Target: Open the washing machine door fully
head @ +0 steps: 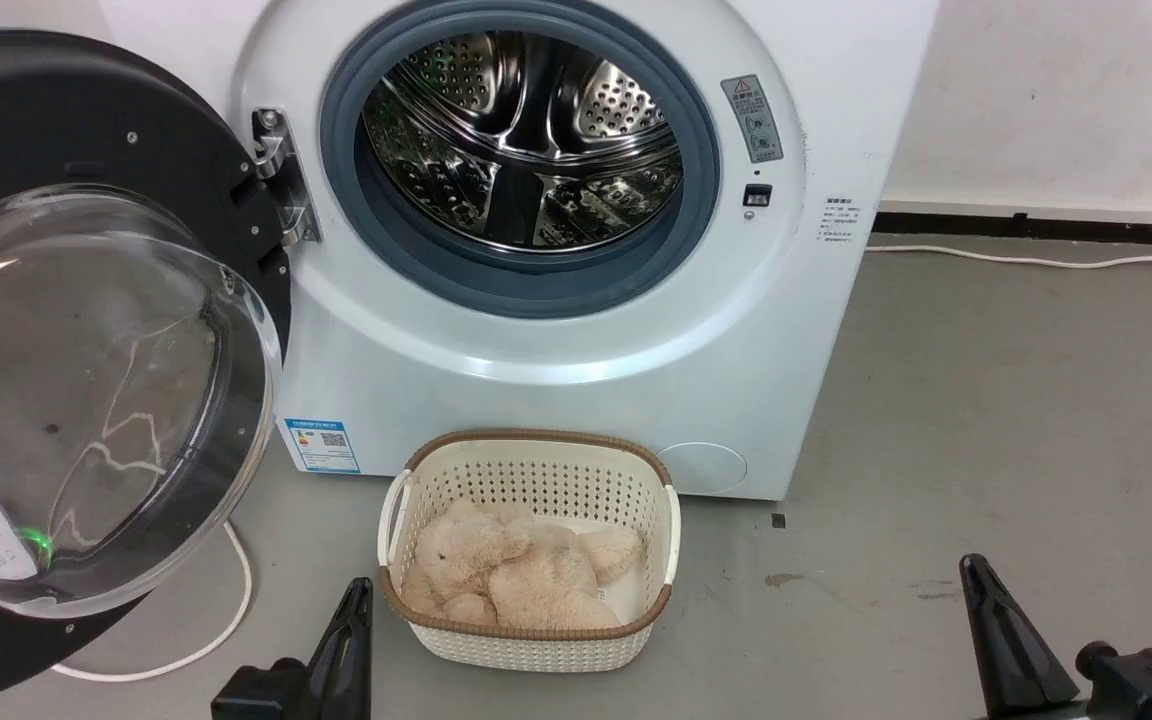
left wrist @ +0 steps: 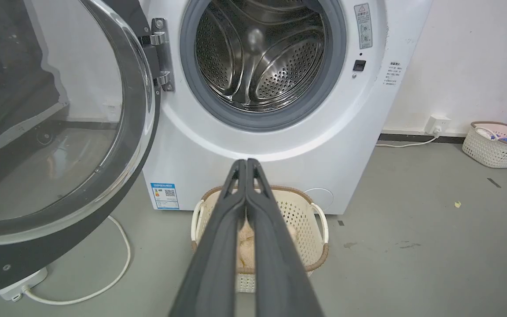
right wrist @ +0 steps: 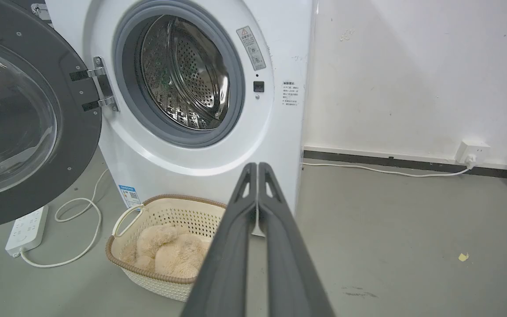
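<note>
The door hangs wide open at the left of the washing machine. The left gripper and right gripper are pinched closed, holding nothing. For more, push its edge gently

The washing machine door stands open; right end effector pressed closed.

One washing machine, one door, two baskets; perhaps one plush toy

The drum mouth stands unblocked; the washing machine door hangs left, the basket below.
</note>
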Motion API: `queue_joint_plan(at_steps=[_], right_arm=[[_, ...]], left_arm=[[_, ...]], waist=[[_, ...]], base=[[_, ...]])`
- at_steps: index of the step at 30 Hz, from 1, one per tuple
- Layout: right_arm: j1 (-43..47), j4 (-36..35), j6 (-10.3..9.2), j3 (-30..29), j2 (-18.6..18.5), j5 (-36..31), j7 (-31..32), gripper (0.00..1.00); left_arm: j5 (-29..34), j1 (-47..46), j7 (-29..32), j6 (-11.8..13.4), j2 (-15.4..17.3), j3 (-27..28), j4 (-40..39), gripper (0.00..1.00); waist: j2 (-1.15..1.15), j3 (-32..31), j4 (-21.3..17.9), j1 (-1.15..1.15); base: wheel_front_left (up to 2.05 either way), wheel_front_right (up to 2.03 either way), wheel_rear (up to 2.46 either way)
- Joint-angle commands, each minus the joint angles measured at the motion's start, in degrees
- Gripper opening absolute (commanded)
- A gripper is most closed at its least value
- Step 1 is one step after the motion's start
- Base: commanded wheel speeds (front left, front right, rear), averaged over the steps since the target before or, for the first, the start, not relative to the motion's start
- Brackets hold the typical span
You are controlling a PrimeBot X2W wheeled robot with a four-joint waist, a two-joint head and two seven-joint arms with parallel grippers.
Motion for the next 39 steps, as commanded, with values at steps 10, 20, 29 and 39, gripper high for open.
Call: queue_joint_plan(at_steps=[10, 20, 29, 39], right_arm=[[-0.97, 0.08, -0.01, 0.29, 0.0, -0.56, 1.32, 0.0], [-1.57, 0.13, -0.01, 0.47, 0.01, -0.91, 2.16, 0.0], [-2.17, 0.18, -0.01, 0.65, 0.01, -1.26, 3.0, 0.0], [-2.83, 0.24, -0.02, 0.85, 0.01, -1.65, 3.93, 0.0]], left_arm=[[1.71, -0.71, 1.33, -0.9, -0.95, 1.46, -0.26, 0.0], [2.81, -1.15, 2.24, -1.47, -1.6, 2.48, -0.43, 0.0], [3.9, -1.59, 3.14, -2.04, -2.24, 3.5, -0.59, 0.0], [5.13, -2.08, 4.16, -2.67, -2.96, 4.63, -0.78, 0.0]], waist=[[0.0, 0.19, -0.08, 0.0], [0.0, 0.35, -0.15, 0.0], [0.0, 0.51, -0.22, 0.0], [0.0, 0.69, -0.29, 0.0]], base=[[0.0, 0.0, 0.0], [0.0, 0.0, 0.0], [0.0, 0.0, 0.0], [0.0, 0.0, 0.0]])
